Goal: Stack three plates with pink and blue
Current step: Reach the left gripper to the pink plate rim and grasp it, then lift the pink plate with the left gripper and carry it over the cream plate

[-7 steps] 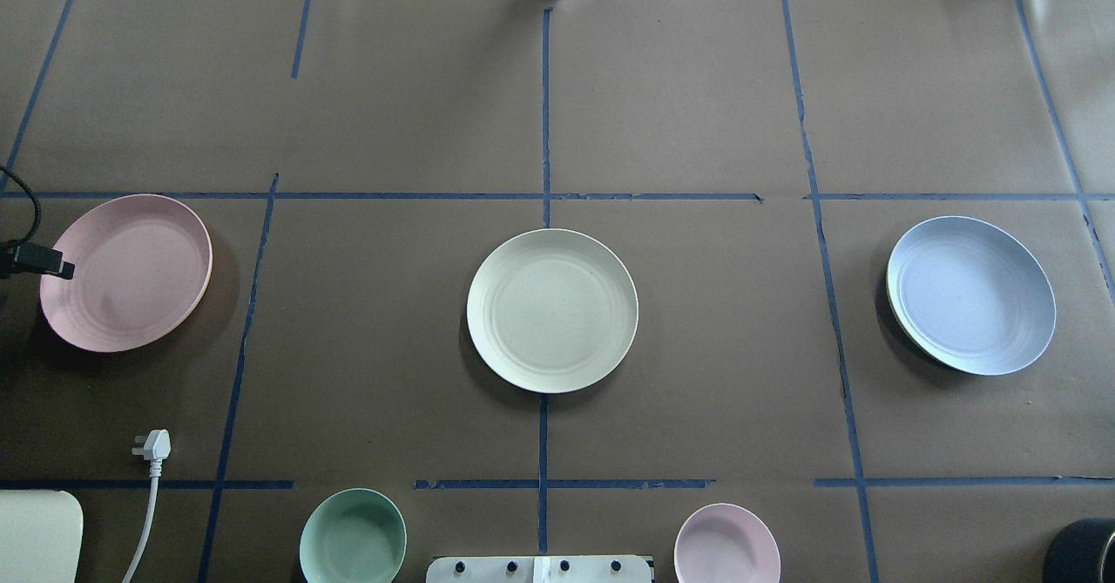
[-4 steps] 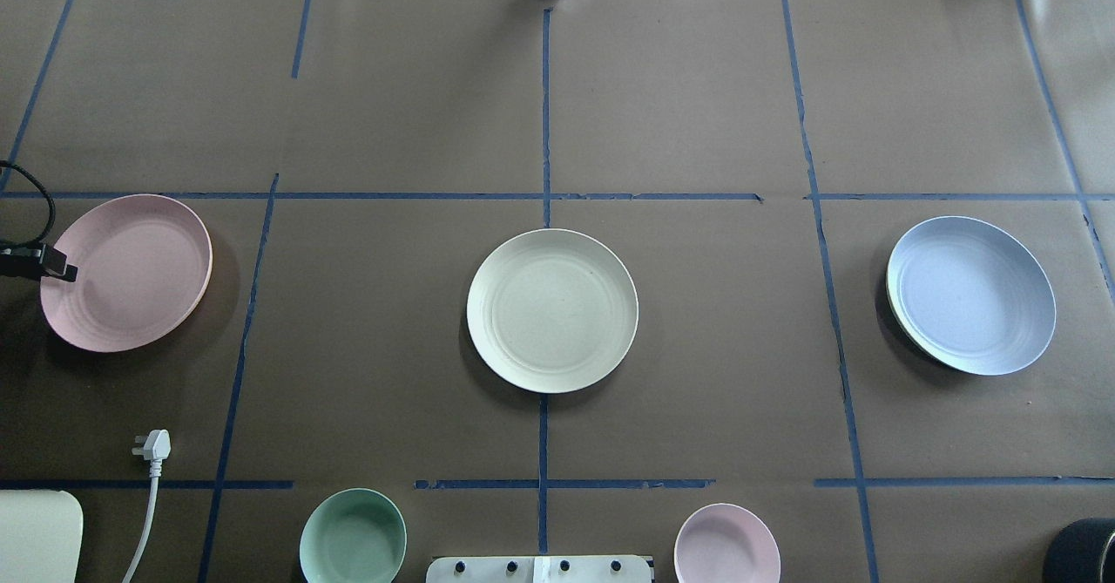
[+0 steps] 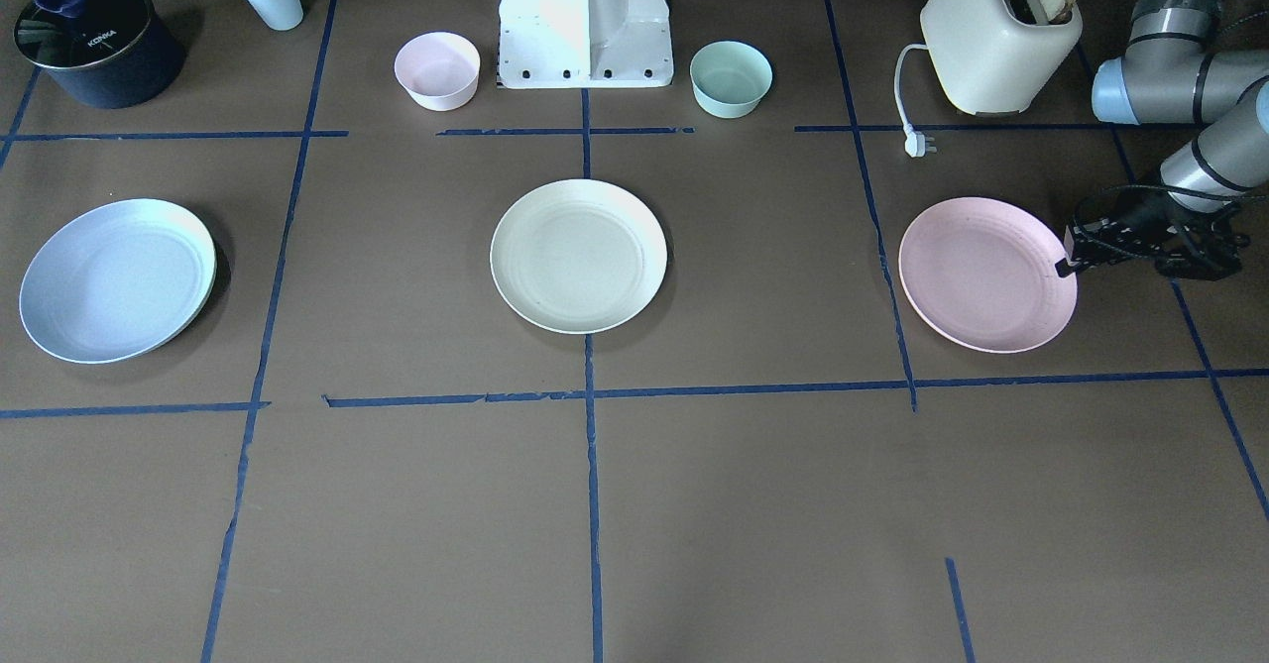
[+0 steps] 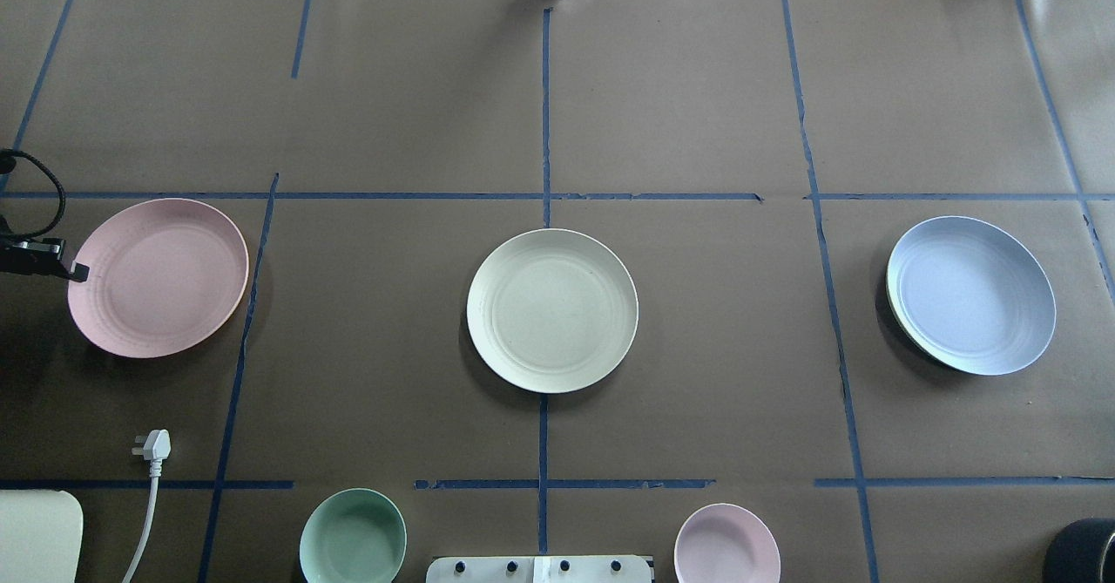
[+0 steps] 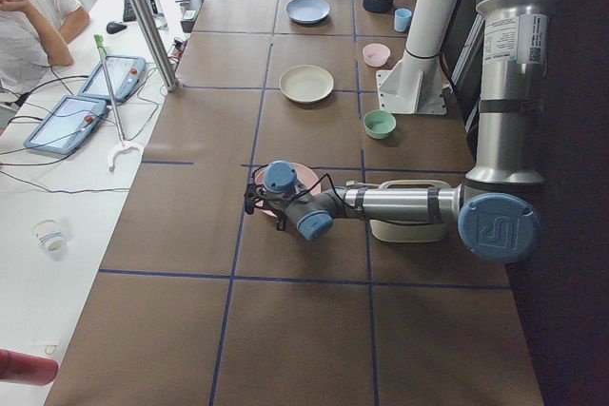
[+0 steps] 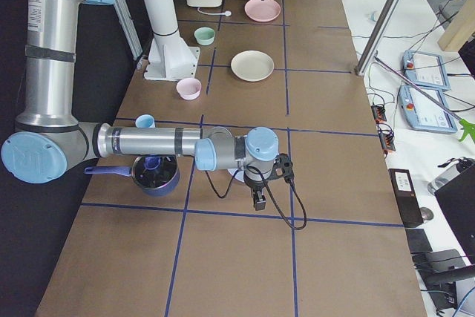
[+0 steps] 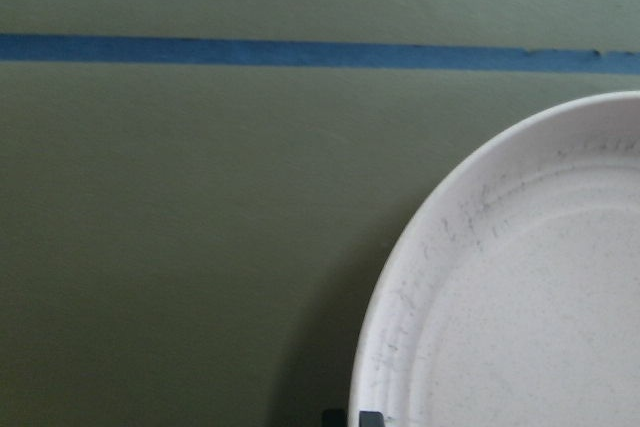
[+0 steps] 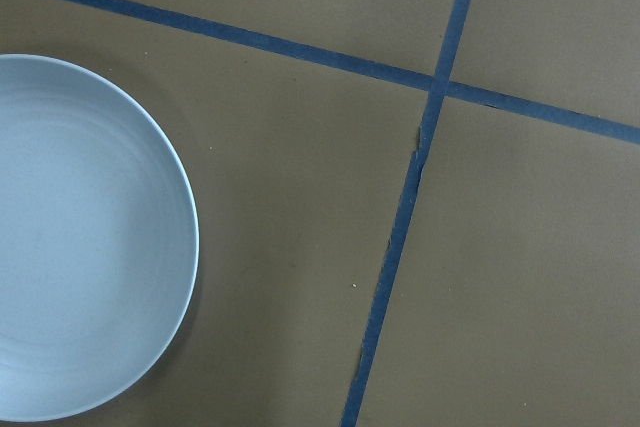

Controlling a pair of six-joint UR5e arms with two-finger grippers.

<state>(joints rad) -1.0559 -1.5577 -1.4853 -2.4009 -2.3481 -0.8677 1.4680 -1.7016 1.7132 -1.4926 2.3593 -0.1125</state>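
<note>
Three apart on table (image 4: 697,112): cream plate (image 4: 551,310) mid, blue plate (image 4: 971,295), pink plate (image 4: 158,278). L gripper (image 4: 77,273) pinches pink plate rim; R gripper (image 6: 257,200) – spread.

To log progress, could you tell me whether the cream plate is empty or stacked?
Empty: the cream plate shows bare rings; the pink plate and blue plate are well apart from it.
</note>
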